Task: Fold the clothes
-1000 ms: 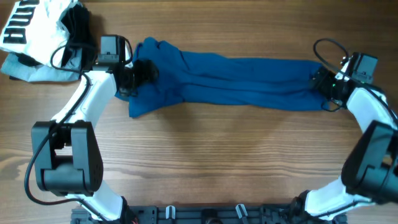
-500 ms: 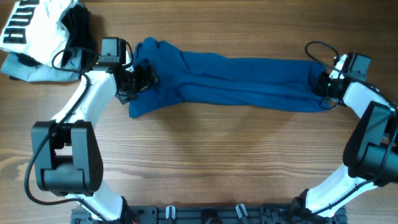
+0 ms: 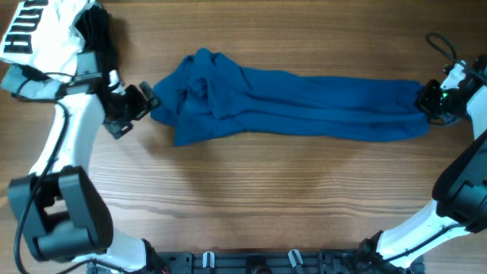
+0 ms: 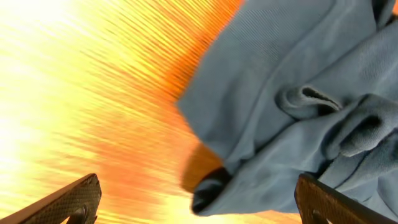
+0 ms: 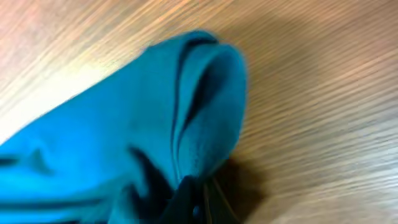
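Left fingers point(image 3: 141, 106) are now sitting off the cloth point(image 3: 304, 106), just beside its left end. A second ago they were on that bunched end, so they are backing away to the left. In the left wrist view they are spread wide, gripping nothing, with the cloth edge lying ahead between them.

Right fingers point(image 3: 428, 99) are pinched tight on the cloth's right end and are pulling outward. That arm is sitting farther right than a second ago, and the whole cloth is shifting right with it. In the right wrist view, the doubled tip is caught between the closed fingers.

Judging from this, the stretch-out step is ending. The cloth is being drawn into a long band, not yet folded, and the left end probably needs a fresh grasp.

The cloth is lying across the upper middle of the counter point(image 3: 266, 198), running left to right. It is plain deep blue, soft and wrinkly, with long creases along its length. The left end is lumpy and bunched, with layers overlapping and a corner poking down toward the near edge. The right end is narrowing into the pinch.

A white garment point(image 3: 38, 30) with black lettering is sitting at the far left corner, well apart from the cloth.
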Robot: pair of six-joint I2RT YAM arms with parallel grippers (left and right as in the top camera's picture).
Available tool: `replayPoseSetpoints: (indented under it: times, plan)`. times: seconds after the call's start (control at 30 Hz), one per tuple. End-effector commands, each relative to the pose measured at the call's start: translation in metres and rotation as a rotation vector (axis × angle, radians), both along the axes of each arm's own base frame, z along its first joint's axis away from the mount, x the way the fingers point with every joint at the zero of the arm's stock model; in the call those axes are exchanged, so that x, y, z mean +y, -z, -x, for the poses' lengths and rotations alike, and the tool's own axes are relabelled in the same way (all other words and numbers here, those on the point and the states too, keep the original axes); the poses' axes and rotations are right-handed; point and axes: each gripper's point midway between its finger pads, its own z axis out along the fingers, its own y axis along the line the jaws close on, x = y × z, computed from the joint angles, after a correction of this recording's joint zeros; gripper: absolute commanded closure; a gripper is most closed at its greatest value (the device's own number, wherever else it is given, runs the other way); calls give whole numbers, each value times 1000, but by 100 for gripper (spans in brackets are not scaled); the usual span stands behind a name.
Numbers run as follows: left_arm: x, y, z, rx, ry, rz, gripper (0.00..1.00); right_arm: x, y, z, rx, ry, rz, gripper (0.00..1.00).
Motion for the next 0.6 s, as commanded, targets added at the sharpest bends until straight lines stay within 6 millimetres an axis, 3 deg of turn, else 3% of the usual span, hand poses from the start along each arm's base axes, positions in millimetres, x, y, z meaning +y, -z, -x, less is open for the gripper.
replayPoseSetpoints:
  times: [0.0, 0.13, 0.3, 0.53, 0.57]
  plan:
    - [16, -11, 3, -24, 8, -15, 0, 38, -33, -15, -61, -172, -37, 96]
    - [16, -11, 3, -22, 9, -14, 0, 98, -48, -19, -48, -312, -41, 96]
    - [16, -11, 3, -22, 9, -14, 0, 184, -44, -25, -10, -464, -7, 96]
    - [17, -12, 0, -36, 9, -18, 0, 281, -38, -34, -45, -567, 53, 96]
    - [17, -12, 0, -37, 9, -18, 0, 288, -36, -36, -49, -574, 59, 96]
